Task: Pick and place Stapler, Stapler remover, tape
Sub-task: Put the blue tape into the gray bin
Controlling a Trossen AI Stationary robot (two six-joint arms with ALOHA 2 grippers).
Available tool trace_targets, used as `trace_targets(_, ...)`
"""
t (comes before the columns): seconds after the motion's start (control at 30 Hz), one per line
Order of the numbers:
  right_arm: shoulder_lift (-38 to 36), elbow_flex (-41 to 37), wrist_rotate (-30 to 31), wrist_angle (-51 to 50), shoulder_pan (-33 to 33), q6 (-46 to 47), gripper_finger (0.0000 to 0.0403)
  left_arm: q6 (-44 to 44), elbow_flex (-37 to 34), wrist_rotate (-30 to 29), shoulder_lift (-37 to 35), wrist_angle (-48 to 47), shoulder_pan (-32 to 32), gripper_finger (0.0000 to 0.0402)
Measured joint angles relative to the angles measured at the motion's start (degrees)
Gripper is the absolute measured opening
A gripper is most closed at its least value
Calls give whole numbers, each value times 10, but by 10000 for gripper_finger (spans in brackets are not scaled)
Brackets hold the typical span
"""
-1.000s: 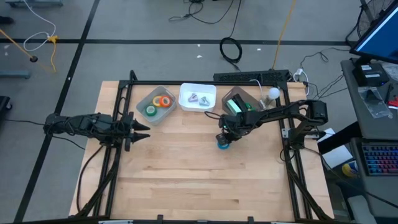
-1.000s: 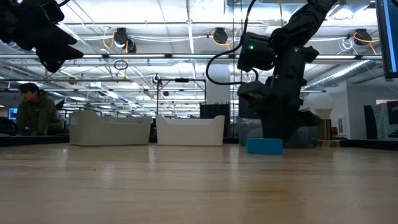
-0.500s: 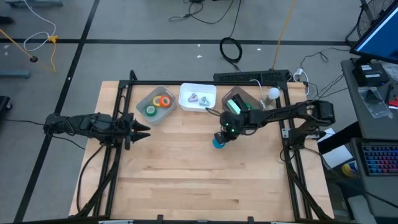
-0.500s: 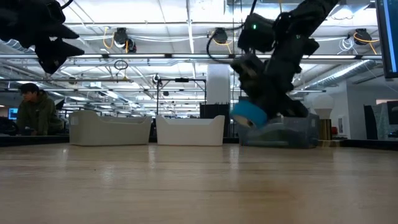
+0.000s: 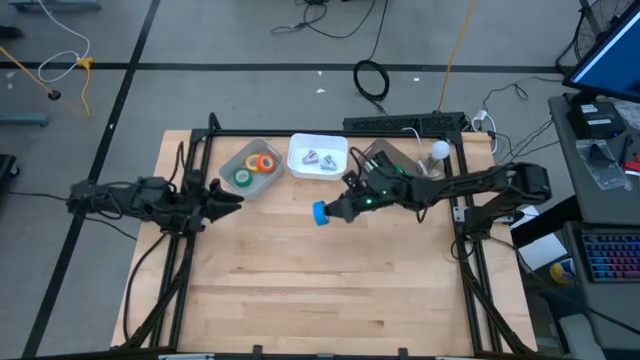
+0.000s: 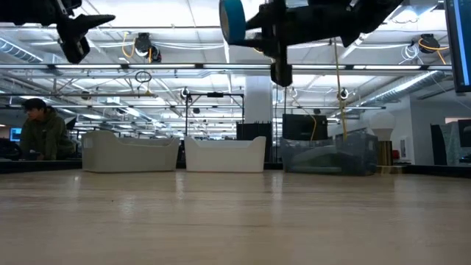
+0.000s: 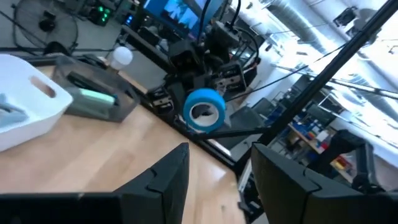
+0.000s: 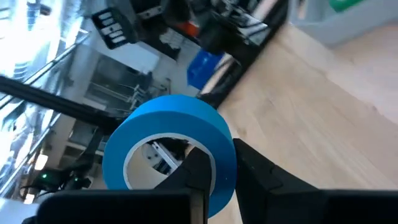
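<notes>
Gripping the blue tape roll [image 5: 319, 212] by its wall, one finger through the hole, the right gripper [image 5: 330, 211] carries it high over the desk [image 5: 300, 290]; the tape bin [image 5: 250, 166] lies leftward, beside the empty left gripper [image 5: 232, 201], jaws parted

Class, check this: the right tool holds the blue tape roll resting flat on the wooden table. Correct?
Not quite. The right tool does hold the blue tape roll, but the low view shows that roll lifted high above the wooden table, not resting on it.

Blue tape roll [image 5: 319, 212]; orange, yellow, green rolls [image 5: 254, 167] in clear bin; white tray [image 5: 317, 156].
</notes>
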Motion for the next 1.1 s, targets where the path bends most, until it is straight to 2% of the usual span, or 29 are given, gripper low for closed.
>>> trace_targets(0.27,20,0,2,125,1,-15,36,-22,0,13,143,175,0,173)
trace_targets(0.43,20,0,1,135,1,-22,36,-39,0,49,249,314,0,173)
trace_targets(0.67,19,0,-16,149,3,-11,36,-91,1,45,377,466,-1,173)
trace_targets(0.87,19,0,-16,141,3,-5,36,-96,65,38,467,485,-8,172)
trace_targets(1.1,19,0,-16,129,3,-9,36,-68,153,45,541,455,-17,172)
